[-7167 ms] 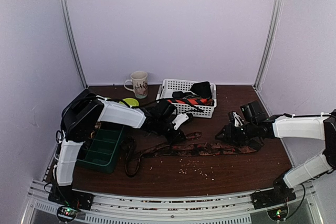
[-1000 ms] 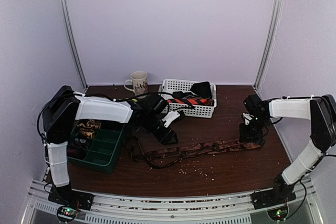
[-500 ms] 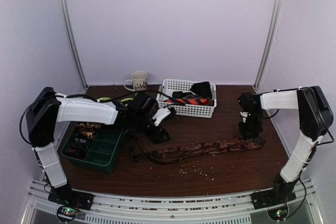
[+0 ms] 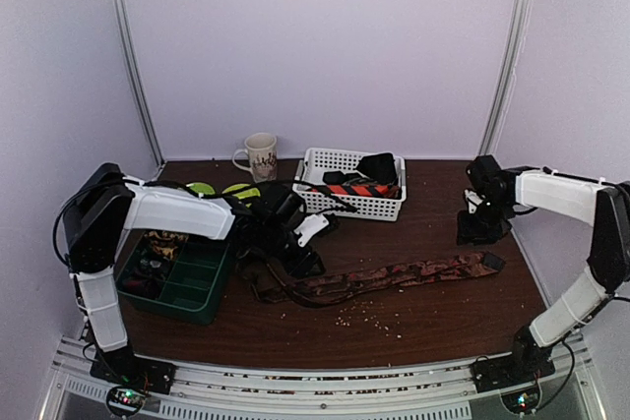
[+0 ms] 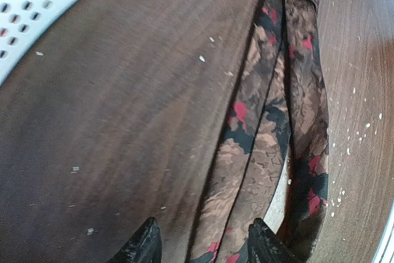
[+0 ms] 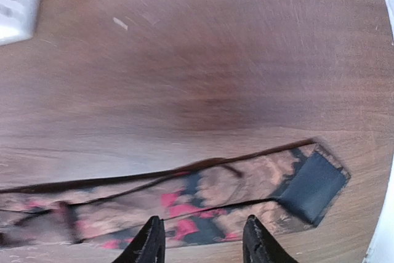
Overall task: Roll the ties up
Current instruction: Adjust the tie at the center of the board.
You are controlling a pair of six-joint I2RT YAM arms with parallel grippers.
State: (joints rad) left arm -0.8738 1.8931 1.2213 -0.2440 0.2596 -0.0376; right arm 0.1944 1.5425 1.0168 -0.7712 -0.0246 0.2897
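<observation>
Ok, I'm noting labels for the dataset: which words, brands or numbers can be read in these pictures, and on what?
No text here can be read.
Mug: dark print on its side, too small and blurred to read.
Tie: the dark patch at its end shows no lettering in the right wrist view.

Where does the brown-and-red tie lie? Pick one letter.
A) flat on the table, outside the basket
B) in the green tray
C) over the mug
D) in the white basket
A: the brown-and-red tie stretches flat across the table, in front of the white basket.
</observation>
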